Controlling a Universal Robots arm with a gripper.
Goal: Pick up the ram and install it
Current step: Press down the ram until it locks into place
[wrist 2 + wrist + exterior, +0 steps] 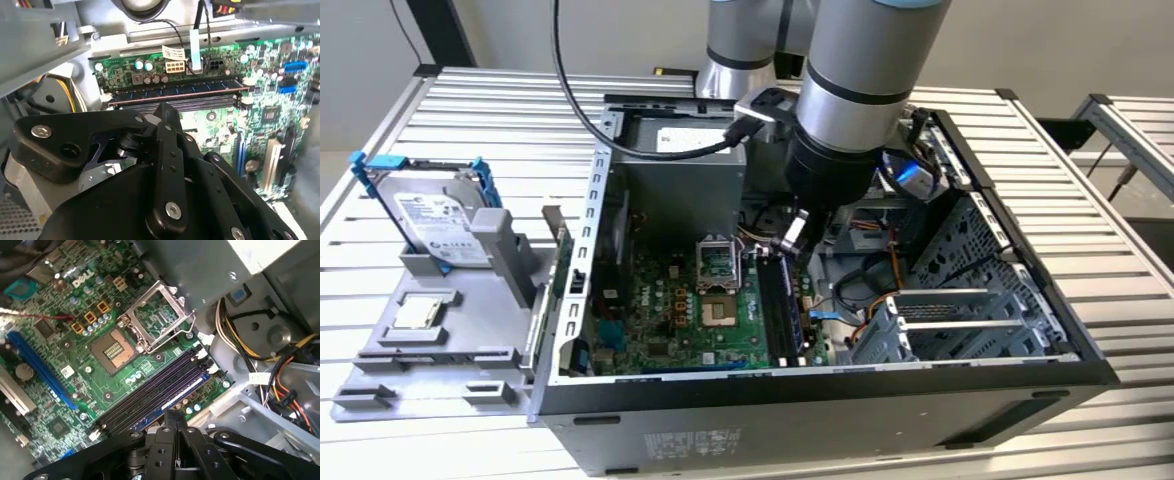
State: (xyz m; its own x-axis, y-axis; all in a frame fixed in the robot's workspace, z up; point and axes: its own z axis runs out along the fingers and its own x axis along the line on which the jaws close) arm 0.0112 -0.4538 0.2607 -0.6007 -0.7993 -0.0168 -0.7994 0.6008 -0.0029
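- On the exterior view's left, a hard drive (438,225) stands in a grey holder (440,345) on the slatted worktop (374,150), well apart from the work.
- In the open computer case (1014,300), the motherboard (674,320) lies flat with its empty processor socket (120,347) exposed.
- The ram (172,399) appears already seated in the outermost black slot, a blue-edged stick among the slots; installing looks largely done.
- The pincer (176,422) hangs just above it, fingers pressed together, pinching nothing.
- Further right, cable bundles (290,385) and drive cages (961,320) crowd the space.
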